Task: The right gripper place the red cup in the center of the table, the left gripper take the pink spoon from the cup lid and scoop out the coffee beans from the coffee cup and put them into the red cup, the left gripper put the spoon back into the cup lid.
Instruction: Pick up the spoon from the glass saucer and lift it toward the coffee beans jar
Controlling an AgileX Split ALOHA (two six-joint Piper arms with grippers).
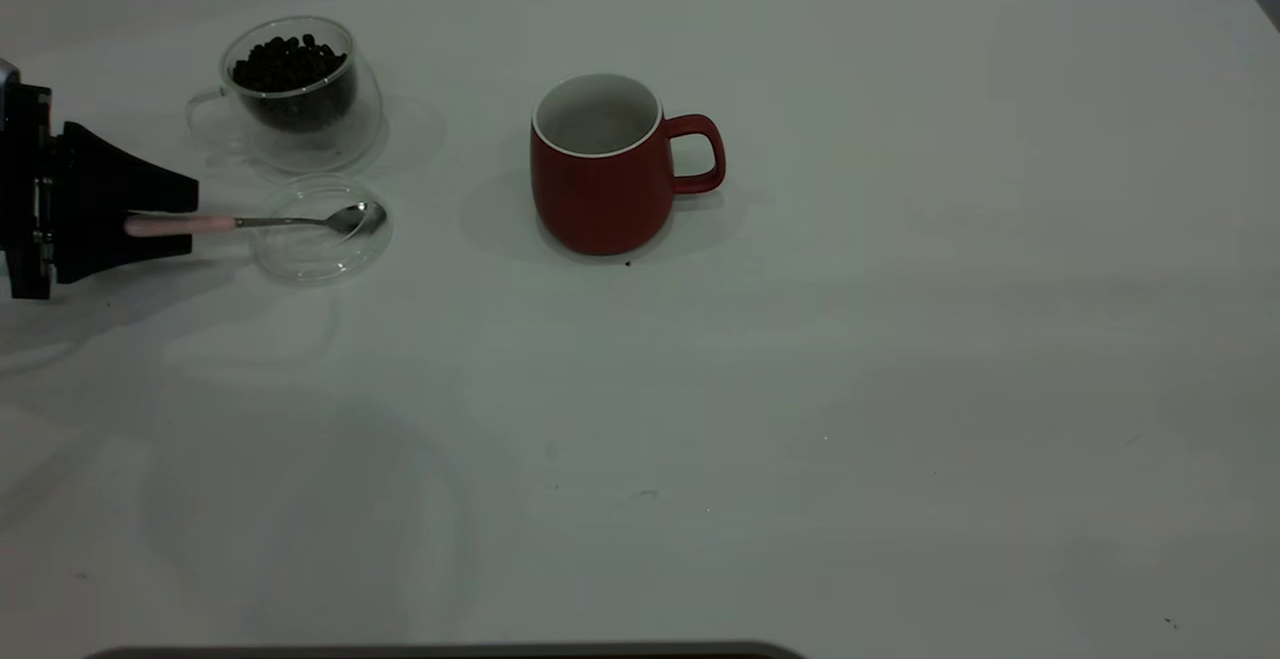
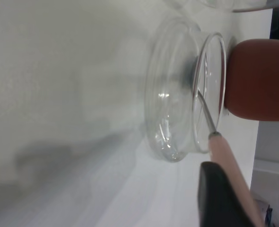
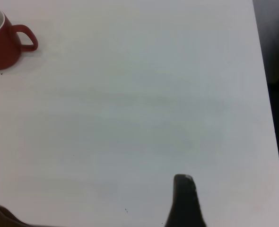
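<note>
The red cup (image 1: 600, 189) stands upright near the middle of the table (image 1: 850, 389), handle to the right, its white inside bare. The coffee cup (image 1: 330, 124), holding coffee beans (image 1: 288, 61), stands at the far left. In front of it lies the cup lid (image 1: 320, 257), with the pink spoon (image 1: 290, 223) resting its bowl in it. My left gripper (image 1: 193, 224) straddles the spoon's pink handle (image 2: 229, 161), well open; one finger (image 2: 220, 198) touches it and a gap shows on the other side. The right gripper is outside the exterior view; one black finger (image 3: 184, 198) hangs alone over bare table.
The red cup also shows in the left wrist view (image 2: 257, 80), beyond the lid (image 2: 170, 109), and far off in the right wrist view (image 3: 0, 47). The table's right edge (image 3: 267, 118) runs close to the right gripper. A dark speck (image 1: 627, 263) lies in front of the red cup.
</note>
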